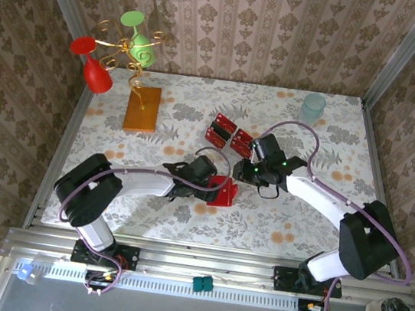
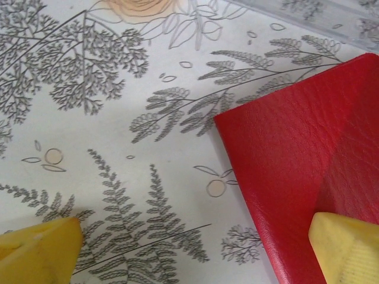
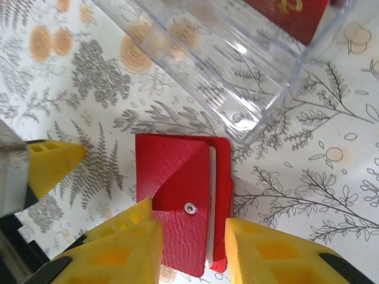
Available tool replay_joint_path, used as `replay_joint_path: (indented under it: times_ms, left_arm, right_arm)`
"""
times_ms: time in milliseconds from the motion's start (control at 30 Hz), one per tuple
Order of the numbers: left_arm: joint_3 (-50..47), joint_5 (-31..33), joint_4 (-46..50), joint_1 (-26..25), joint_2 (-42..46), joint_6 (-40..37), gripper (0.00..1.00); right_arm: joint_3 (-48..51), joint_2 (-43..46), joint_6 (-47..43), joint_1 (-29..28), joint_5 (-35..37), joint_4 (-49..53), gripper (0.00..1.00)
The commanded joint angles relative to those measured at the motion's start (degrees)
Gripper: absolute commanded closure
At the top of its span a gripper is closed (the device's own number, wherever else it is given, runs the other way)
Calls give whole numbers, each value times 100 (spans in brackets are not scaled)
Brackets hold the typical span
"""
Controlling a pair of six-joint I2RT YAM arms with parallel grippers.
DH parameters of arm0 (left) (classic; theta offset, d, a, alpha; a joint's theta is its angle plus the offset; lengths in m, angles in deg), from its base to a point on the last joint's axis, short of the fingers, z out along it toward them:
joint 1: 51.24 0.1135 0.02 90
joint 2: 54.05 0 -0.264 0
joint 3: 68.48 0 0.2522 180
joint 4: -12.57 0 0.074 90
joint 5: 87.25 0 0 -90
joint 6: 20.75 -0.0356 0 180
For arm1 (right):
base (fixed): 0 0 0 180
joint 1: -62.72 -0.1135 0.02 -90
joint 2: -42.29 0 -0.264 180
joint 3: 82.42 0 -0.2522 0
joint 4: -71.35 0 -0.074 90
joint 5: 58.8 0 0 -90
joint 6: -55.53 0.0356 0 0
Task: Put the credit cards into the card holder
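Red leather folding card holder (image 3: pixel 174 177) half hidden

Floral table (image 1: pixel 298 222) centre: a clear plastic tray (image 3: pixel 237 71) holds red black-striped credit cards (image 1: pixel 226 133). Nearer, the card holder lies clear of the part-open fingers of the right gripper (image 3: pixel 192 248). The left gripper (image 2: pixel 195 254) gapes wide, one finger over it.

White arm links (image 1: pixel 145 184), black joints, purple cables (image 1: pixel 298 124); yellow pincer fingers (image 3: pixel 121 251).
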Motion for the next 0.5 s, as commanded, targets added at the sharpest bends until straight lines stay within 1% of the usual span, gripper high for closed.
replay_joint_path:
  times_ms: [0,267,467]
  left_arm:
    - [56,194,466,-109,-162,-178,0]
    - [-72,205,369,-120,-98,-140,0]
    - [-127,194,321,-117,-91,-141,0]
  right_arm:
    - [114,-279,-167,-25,-182,257,65]
    - [131,-526,-256,-88,-65,263,66]
    - [115,-607,-283,-83,-44,268,70]
